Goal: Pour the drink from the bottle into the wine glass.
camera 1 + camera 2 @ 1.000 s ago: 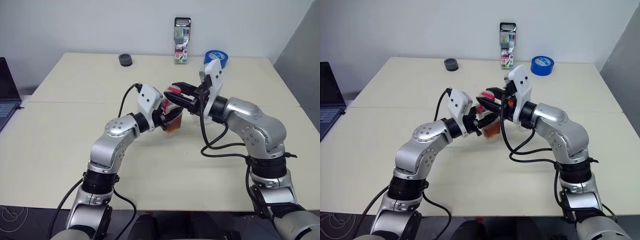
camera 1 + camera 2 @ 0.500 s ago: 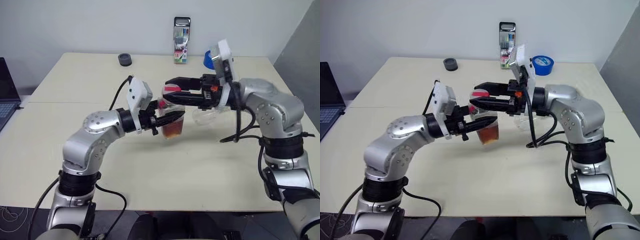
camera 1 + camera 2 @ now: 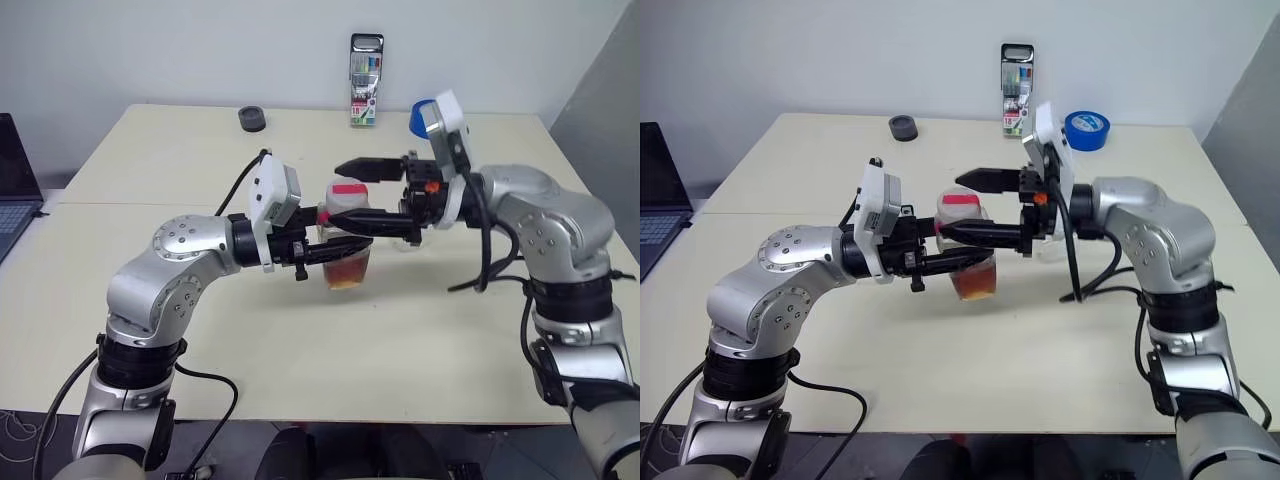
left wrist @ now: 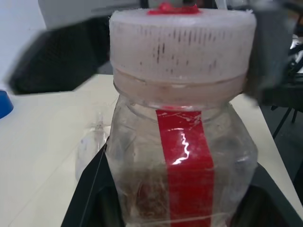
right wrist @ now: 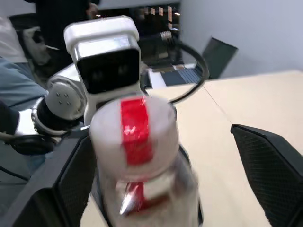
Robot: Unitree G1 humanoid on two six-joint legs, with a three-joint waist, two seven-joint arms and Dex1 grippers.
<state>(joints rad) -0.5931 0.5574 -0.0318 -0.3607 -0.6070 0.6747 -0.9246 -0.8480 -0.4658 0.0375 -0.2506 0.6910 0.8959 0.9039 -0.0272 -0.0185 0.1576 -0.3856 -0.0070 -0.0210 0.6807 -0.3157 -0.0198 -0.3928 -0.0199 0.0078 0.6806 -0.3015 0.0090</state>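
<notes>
My left gripper (image 3: 340, 248) is shut on the body of the bottle (image 3: 346, 255) and holds it upright well above the table. The reddish-brown drink (image 3: 346, 273) fills its lower part. A red label strip (image 4: 184, 161) runs down the bottle's side. My right gripper (image 3: 335, 195) reaches in from the right, open, with one finger on the far side and one on the near side of the red-striped white cap (image 3: 348, 190), neither pressing on it. The wine glass (image 3: 1045, 248) lies on its side on the table behind my right wrist, mostly hidden.
At the table's far edge stand a tall marker pack (image 3: 365, 80), a blue tape roll (image 3: 1085, 130) and a small black round object (image 3: 252, 119). A laptop (image 3: 15, 190) sits off the left side. Bare tabletop (image 3: 330, 350) lies in front of the bottle.
The right gripper's fingers have spread wide apart from the cap. Both arms swung their elbows outward and drew the bottle slightly back toward me.
</notes>
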